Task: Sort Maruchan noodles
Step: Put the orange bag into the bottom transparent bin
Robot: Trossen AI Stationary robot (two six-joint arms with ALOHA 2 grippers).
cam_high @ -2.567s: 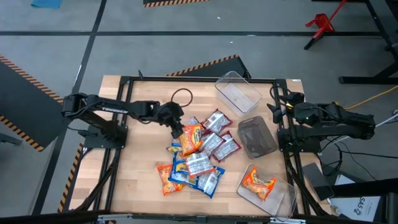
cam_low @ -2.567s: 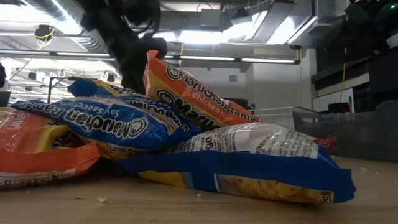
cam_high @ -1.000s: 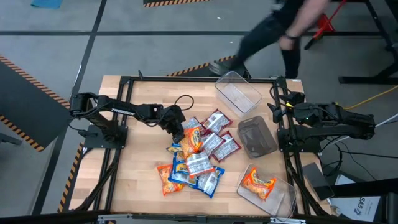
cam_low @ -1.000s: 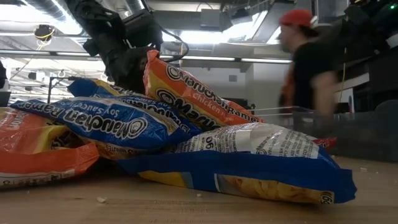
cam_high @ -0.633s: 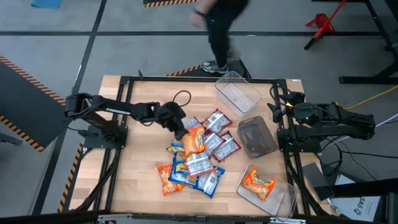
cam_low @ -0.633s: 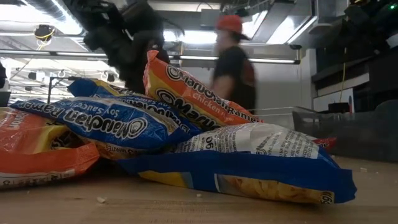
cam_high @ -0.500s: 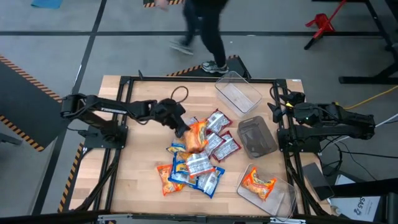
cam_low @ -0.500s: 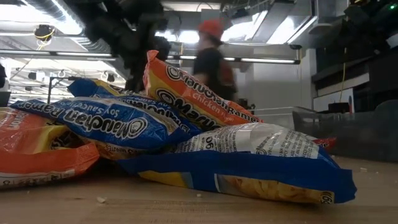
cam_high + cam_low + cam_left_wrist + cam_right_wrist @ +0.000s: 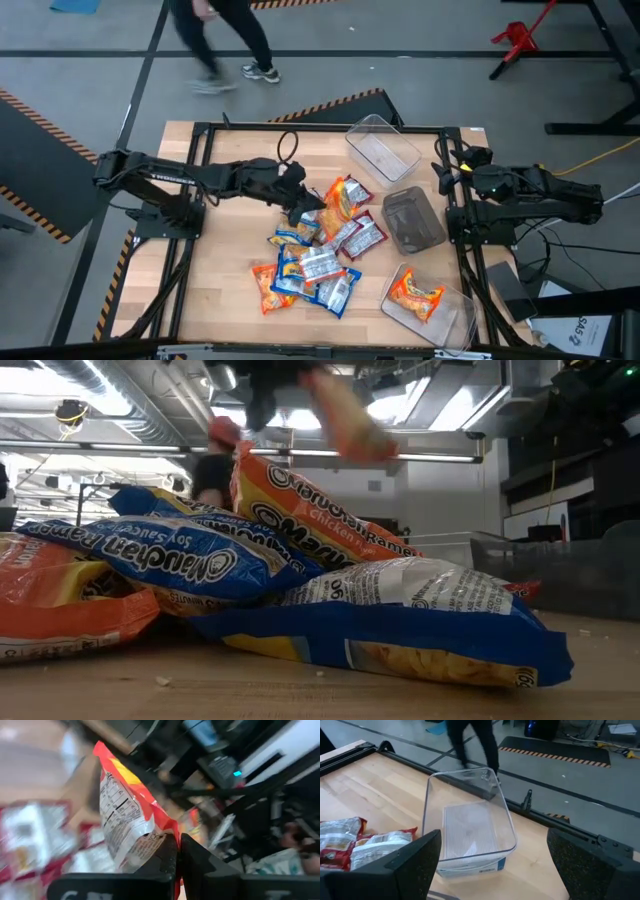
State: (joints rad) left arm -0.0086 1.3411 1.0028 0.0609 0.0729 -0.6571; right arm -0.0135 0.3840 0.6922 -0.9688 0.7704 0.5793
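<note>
I have the orange noodle packet [image 9: 343, 195] pinched tight by its edge in my left gripper [image 9: 312, 207], hanging above the pile [image 9: 315, 262]. I should carry it slowly to the clear tub with the orange packet [image 9: 416, 296], past the dark grey tub [image 9: 413, 220]. My right gripper [image 9: 447, 172] waits wide open.

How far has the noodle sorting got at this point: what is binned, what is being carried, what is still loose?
Done: one orange packet lies in the clear tub at the table's near right.

In hand: the left gripper has its jaws shut on another orange packet, lifted above the pile.

Left: the pile of packets mid-table is unsorted; the far clear tub and the dark grey tub look empty. The right gripper waits, open, at the right edge.
</note>
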